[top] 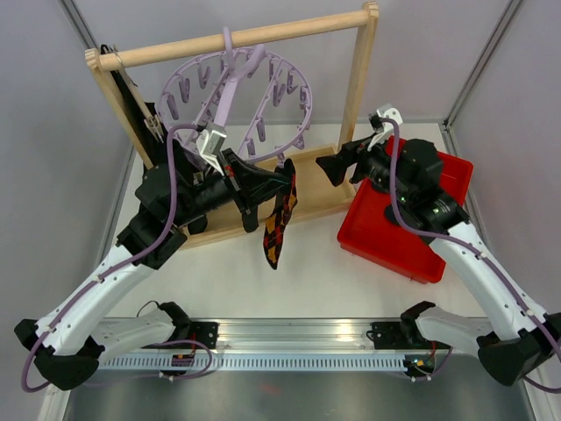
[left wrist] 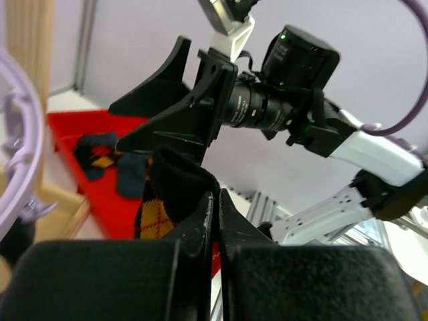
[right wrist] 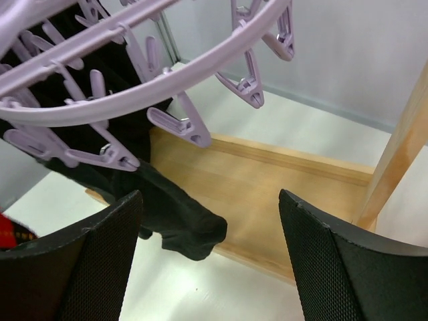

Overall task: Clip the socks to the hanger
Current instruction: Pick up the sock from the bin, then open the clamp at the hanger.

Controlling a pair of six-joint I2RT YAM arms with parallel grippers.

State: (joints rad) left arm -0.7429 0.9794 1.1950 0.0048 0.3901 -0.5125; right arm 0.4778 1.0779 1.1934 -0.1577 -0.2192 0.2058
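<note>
The lilac hanger (top: 237, 96) hangs from the wooden rail. My left gripper (top: 280, 180) is below its front rim, shut on the top of an argyle sock (top: 279, 224) that dangles toward the table. In the left wrist view the sock (left wrist: 160, 207) is pinched between the closed fingers (left wrist: 200, 221). I cannot tell whether a clip also holds it. My right gripper (top: 342, 162) stands open just right of the hanger, with nothing between its fingers (right wrist: 314, 254). A black sock (right wrist: 180, 221) hangs from a lilac clip (right wrist: 114, 157) of the hanger (right wrist: 134, 73).
A red tray (top: 394, 237) sits at the right under the right arm, with more socks (left wrist: 100, 157) in it. The wooden frame's base board (right wrist: 267, 180) and right post (top: 359, 79) stand close to the right gripper. A black cloth hangs by the left post (top: 131, 101).
</note>
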